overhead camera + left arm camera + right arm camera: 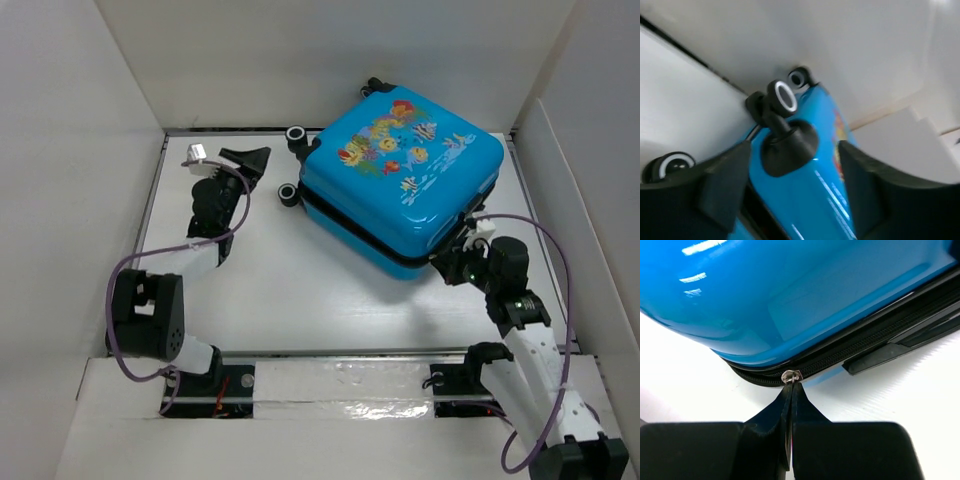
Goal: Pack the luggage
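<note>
The luggage [405, 175], a bright-blue hard shell with a fish print, lies flat and closed at the back right of the white table [300, 290]. Its black zipper band [860, 347] runs round the side. My right gripper [452, 262] is at the luggage's near corner, shut on the silver zipper pull [791, 375], which is pinched between the fingertips [799, 395]. My left gripper [252, 160] stands open a little left of the wheeled end, not touching it. In the left wrist view the left gripper [795, 175] frames the blue shell [815, 190] and a black wheel [782, 96].
White walls [80, 150] close in the table on the left, back and right. Two more wheels [290, 193] stick out from the luggage's left end. A taped strip [340, 378] runs along the near edge between the arm bases.
</note>
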Motion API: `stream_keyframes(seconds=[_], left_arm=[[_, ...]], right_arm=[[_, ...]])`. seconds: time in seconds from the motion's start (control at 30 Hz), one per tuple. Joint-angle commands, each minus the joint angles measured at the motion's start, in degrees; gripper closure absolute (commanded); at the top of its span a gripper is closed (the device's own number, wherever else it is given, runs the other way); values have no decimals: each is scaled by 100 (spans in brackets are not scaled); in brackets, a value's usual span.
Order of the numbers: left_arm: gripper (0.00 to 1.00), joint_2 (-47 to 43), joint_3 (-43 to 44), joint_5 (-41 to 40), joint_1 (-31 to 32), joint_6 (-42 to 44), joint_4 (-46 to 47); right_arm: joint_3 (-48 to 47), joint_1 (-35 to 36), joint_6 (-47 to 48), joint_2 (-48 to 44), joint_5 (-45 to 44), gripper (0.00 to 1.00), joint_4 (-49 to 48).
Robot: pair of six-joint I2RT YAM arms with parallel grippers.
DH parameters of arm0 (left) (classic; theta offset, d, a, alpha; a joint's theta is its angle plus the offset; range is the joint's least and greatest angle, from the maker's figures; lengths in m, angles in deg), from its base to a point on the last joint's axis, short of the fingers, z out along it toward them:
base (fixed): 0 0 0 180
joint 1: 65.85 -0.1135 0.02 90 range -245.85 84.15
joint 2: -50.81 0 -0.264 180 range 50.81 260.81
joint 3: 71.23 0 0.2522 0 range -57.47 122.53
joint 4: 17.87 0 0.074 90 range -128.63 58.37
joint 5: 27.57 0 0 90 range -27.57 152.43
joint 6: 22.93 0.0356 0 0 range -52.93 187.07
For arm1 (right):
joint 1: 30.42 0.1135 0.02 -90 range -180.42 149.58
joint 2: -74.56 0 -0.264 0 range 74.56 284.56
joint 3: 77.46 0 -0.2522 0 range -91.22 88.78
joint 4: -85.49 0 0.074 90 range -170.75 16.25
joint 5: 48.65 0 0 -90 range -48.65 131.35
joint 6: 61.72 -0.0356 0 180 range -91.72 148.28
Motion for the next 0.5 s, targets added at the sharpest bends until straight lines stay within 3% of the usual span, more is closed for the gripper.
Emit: stream_keyframes(seconds=[0.0, 0.13, 0.47], left_arm=[[26, 444, 817, 184, 193, 451, -972], [1, 1052, 1536, 343, 377, 434, -1299], [1, 2634, 2540, 792, 377, -304, -562]], right_arm=[[-225, -139, 29, -617, 185, 100, -1095], [-50, -139, 28, -724, 211, 100, -946], [188, -139, 81, -804, 606, 100, -910]])
